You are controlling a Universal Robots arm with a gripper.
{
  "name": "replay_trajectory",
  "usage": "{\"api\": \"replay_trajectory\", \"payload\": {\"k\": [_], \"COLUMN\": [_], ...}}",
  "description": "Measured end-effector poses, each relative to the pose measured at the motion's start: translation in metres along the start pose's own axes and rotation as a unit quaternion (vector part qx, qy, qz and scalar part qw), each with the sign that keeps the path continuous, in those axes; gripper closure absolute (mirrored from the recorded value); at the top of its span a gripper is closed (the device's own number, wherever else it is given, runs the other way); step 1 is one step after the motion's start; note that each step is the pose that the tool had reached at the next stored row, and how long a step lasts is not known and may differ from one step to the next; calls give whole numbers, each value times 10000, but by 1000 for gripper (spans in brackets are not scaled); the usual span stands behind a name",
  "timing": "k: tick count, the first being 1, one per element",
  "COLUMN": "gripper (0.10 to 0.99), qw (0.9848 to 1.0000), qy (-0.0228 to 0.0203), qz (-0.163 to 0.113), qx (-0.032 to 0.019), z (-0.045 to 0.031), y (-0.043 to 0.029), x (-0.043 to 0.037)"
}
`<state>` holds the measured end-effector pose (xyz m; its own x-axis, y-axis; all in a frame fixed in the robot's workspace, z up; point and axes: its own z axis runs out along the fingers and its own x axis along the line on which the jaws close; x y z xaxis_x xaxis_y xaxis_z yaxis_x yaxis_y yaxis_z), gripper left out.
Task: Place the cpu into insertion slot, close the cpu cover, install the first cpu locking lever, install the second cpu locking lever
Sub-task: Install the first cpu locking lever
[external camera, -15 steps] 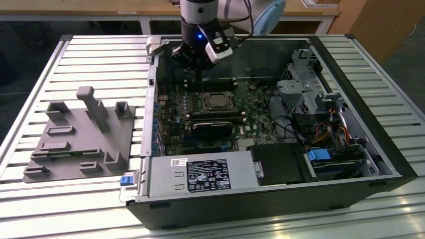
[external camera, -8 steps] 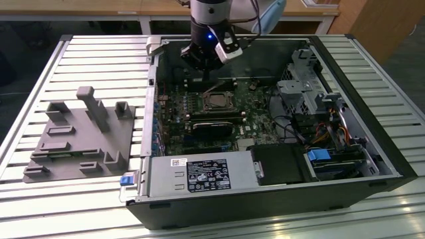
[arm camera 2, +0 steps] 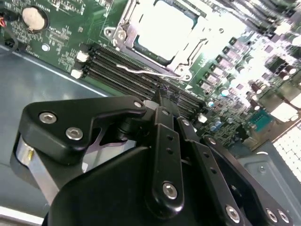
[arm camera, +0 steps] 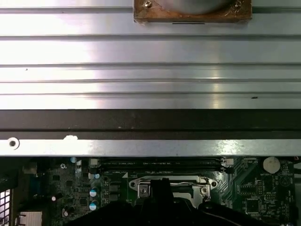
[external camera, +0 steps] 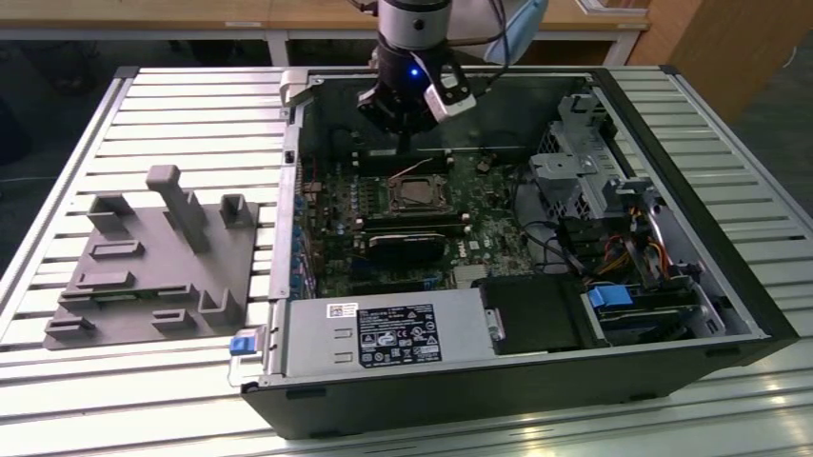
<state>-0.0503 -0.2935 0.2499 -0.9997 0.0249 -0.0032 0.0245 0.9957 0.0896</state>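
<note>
Second wrist view: the cpu (arm camera 2: 164,28) is seen seated in the slot (arm camera 2: 126,29), straight ahead of the jaws, which look pressed together, with a lever (arm camera 2: 141,70) laid crosswise in between.

Memory slots flank the open-topped insertion slot (external camera: 416,195).

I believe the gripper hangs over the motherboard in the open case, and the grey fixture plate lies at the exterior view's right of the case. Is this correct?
One detail is wrong: the exterior view shows the grey fixture plate at its left of the case, not right. The gripper does hang over the motherboard.
</note>
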Motion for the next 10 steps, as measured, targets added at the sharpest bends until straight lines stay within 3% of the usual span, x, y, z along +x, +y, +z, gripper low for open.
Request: {"api": "replay_trajectory", "payload": {"k": [5, 10], "gripper": [965, 965], "qw": [10000, 10000], "qy": [-74, -79], "qz": [-36, -36], "qx": [1, 2], "z": [45, 114], "y": [-5, -8], "x": [0, -65]}}
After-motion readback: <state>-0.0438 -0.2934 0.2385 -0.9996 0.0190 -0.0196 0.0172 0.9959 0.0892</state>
